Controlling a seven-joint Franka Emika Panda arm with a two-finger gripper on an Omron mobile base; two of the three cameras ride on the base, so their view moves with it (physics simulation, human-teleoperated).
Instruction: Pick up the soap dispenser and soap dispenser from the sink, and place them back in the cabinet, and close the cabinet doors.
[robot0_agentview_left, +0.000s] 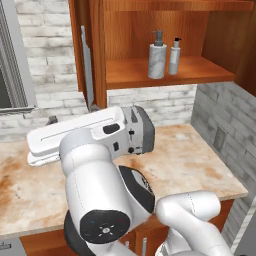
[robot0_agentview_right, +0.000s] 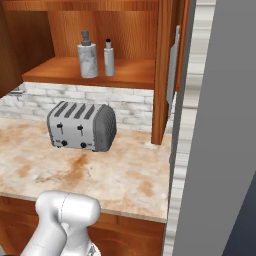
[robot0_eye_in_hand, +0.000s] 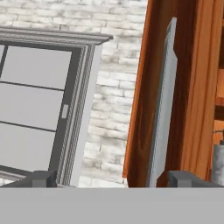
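While the white arm (robot0_agentview_left: 100, 200) bulks in the foreground of the left base view, the gripper (robot0_eye_in_hand: 111, 179) shows in the hand view as two dark fingertips (robot0_eye_in_hand: 41, 178) set far apart, spread wide with nothing between them. Just beyond those tips stands the left cabinet door (robot0_eye_in_hand: 144, 100), swung out and seen edge-on, its long silver bar handle (robot0_eye_in_hand: 164, 100) running up its face; a grey-framed window (robot0_eye_in_hand: 48, 96) and whitewashed brick lie farther off behind it. On the marbled countertop (robot0_agentview_right: 115, 175) a silver four-slot toaster (robot0_agentview_right: 82, 126) sits near the brick backsplash, under the cabinet. Above it, the reddish-brown cabinet (robot0_agentview_left: 170, 72) stands open, and both soap dispensers rest upright on its floor: the wider grey-white marbled dispenser (robot0_agentview_left: 157, 56) with its grey pump, and the slimmer white dispenser (robot0_agentview_left: 174, 57) with a black top just beside it, close together, though I cannot tell whether they touch. In the right base view the other door (robot0_agentview_right: 172, 70) also stands open, edge-on, at the cabinet's right side.
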